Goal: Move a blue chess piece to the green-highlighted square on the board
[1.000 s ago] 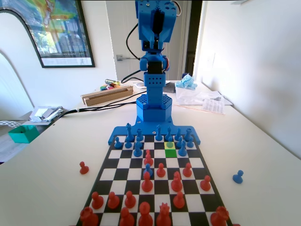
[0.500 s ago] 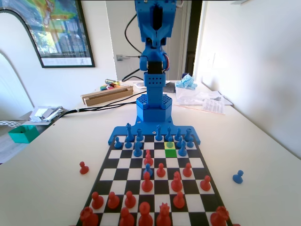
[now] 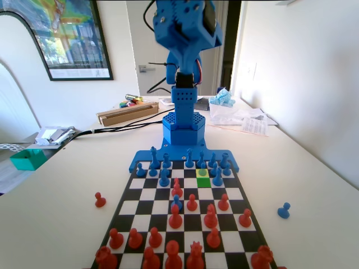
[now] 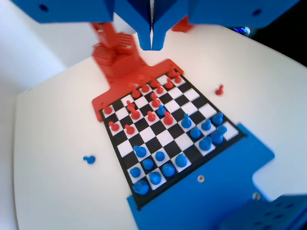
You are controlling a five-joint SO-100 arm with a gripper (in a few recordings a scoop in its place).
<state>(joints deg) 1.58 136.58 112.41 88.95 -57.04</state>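
The gripper [image 4: 151,40] was held high above the board [image 4: 144,136], its jaws pressed together on nothing. The blue chess piece [image 3: 202,173] was seen on the pale yellow-green cell, just beyond the green-highlighted square [image 3: 203,182], upper centre of the fixed view. A spread-jaw, vertical descent was judged best, since neighbouring blue pieces crowded the right and far sides. Open room lay toward the red pieces.

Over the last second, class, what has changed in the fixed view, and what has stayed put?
The arm high above the board has swung round; its head now tilts toward the picture's left. Nothing was picked up. The pieces and the green square are as before.
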